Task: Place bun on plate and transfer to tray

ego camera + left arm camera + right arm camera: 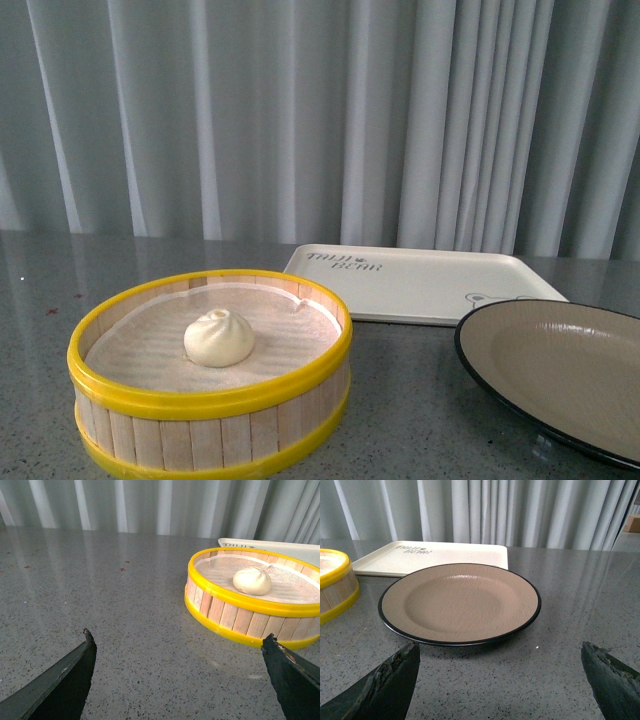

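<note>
The cream-white bun (219,338) sits inside the yellow-rimmed steamer basket (210,402) at front left; it also shows in the left wrist view (252,580). The beige plate with a black rim (560,365) lies empty at front right, also in the right wrist view (460,602). The cream tray (420,283) lies behind them, empty. My left gripper (177,640) is open over bare table, short of the basket. My right gripper (499,647) is open over bare table, just short of the plate. Neither arm shows in the front view.
A grey speckled table (400,400) carries everything. Pale pleated curtains (300,110) close off the back. The basket (252,600) has a white cloth liner. The tray's edge (427,557) lies right behind the plate.
</note>
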You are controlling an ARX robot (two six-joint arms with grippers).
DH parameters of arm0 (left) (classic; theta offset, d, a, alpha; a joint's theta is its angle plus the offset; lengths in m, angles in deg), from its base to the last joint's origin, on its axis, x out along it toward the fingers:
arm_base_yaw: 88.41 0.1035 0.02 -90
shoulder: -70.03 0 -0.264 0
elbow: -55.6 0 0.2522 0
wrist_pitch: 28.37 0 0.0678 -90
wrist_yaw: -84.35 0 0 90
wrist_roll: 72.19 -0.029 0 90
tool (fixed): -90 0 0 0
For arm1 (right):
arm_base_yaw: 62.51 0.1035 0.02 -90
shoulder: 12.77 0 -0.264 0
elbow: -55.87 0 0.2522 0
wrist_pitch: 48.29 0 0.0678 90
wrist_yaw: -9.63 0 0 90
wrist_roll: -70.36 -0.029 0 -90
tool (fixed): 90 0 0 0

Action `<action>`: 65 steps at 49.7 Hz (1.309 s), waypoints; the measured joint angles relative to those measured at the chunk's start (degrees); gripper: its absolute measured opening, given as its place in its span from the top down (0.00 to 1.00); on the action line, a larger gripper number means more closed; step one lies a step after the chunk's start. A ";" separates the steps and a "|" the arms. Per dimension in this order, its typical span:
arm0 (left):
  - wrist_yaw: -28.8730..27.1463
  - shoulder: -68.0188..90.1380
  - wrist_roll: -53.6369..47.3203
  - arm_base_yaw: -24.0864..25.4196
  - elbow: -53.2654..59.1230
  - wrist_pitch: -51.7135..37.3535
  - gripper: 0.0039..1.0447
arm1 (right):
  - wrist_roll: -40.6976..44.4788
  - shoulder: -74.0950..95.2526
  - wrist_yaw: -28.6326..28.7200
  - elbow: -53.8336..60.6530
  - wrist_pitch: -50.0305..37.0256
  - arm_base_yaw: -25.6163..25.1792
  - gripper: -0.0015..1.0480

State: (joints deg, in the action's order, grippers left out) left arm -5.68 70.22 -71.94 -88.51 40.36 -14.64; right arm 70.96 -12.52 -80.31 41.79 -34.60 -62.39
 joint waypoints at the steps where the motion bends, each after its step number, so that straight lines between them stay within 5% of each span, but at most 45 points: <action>1: 0.00 0.00 0.00 0.00 0.00 0.00 0.06 | 0.00 0.00 0.00 0.00 0.00 0.00 0.08; 22: 0.09 0.33 0.26 0.00 -0.15 0.42 0.06 | 0.00 0.00 0.00 0.00 0.00 0.00 0.08; 28: 4.87 15.08 14.21 -0.11 -10.49 20.96 0.06 | 0.00 -0.02 0.04 0.00 0.00 0.00 0.08; 39: 13.31 32.06 18.99 -0.79 -25.92 5.53 0.06 | 0.00 -0.02 0.02 0.00 0.00 -0.02 0.08; 49: 9.51 58.16 10.60 -7.58 -44.48 -1.46 0.06 | 0.00 -0.02 0.02 0.00 0.00 -0.02 0.08; 65: 5.95 81.53 -2.16 -15.30 -64.81 14.49 0.06 | 0.00 -0.02 0.02 0.00 0.00 -0.02 0.08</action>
State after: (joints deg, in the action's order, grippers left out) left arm 0.26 151.74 -74.10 -103.81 -24.44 -0.15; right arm 70.96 -12.54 -80.29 41.79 -34.60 -62.41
